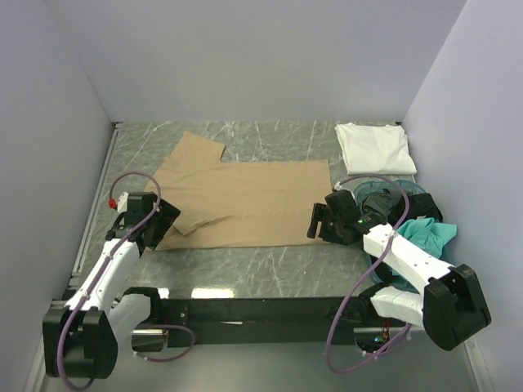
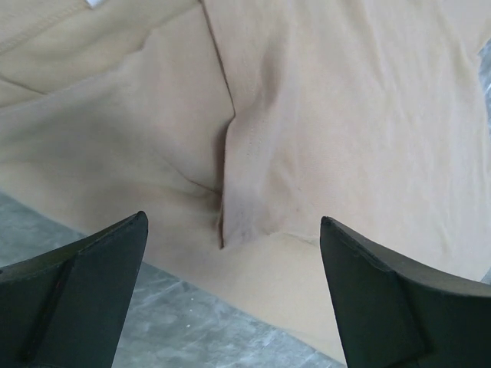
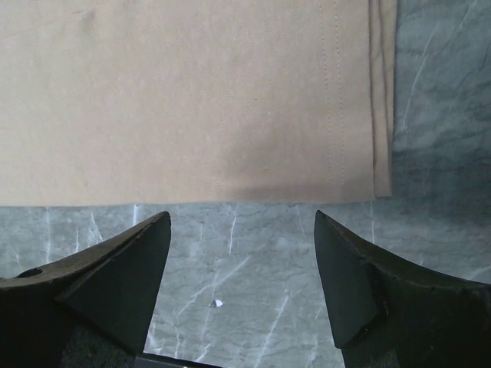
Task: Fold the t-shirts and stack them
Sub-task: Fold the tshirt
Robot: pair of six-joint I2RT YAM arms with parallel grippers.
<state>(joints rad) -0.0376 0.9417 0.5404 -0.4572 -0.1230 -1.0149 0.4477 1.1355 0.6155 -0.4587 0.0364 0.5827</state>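
Tan t-shirt (image 1: 245, 200) lies flat on the table (image 1: 270, 265), with its long axis running left to right between my two arms. Left jaws stand wide and empty just over the near sleeve (image 1: 200, 223), which lies folded in across the body. Right jaws stand wide and empty over bare table, with the hem (image 3: 353, 100) corner just ahead of them. Judgement: the near long edge is next to lift, and each arm is nearest its own end.
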